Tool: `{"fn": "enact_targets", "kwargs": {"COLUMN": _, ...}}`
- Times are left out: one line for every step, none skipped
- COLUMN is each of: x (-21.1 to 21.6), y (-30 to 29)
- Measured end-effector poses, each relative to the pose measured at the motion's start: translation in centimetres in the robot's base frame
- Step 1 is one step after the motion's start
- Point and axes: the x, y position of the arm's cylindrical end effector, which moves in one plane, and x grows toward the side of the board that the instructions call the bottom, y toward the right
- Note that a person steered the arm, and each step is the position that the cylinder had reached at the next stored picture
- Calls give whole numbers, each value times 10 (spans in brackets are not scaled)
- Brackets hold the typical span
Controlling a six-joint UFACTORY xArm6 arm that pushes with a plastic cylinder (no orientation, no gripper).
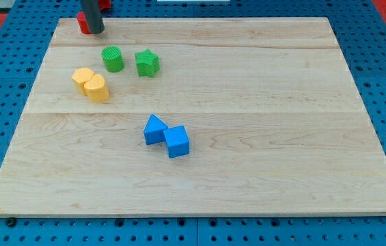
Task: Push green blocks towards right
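Note:
A green cylinder block and a green star block lie side by side near the view's top left of the wooden board, a small gap between them. My tip stands at the board's top left edge, above and slightly left of the green cylinder, apart from it. A red block sits right beside the tip, partly hidden by the rod.
Two yellow blocks touch each other just below-left of the green cylinder. A blue triangular block and a blue cube touch near the board's middle. A blue pegboard surrounds the board.

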Motion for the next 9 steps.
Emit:
{"fn": "enact_targets", "kwargs": {"x": 0, "y": 0}}
{"fn": "enact_targets", "kwargs": {"x": 2, "y": 14}}
{"fn": "enact_targets", "kwargs": {"x": 25, "y": 23}}
{"fn": "enact_targets", "kwargs": {"x": 44, "y": 35}}
{"fn": "enact_targets", "kwargs": {"x": 68, "y": -4}}
{"fn": "enact_targets", "kwargs": {"x": 92, "y": 14}}
{"fn": "enact_targets", "kwargs": {"x": 80, "y": 74}}
{"fn": "enact_targets", "kwargs": {"x": 64, "y": 134}}
{"fn": "enact_targets", "kwargs": {"x": 81, "y": 125}}
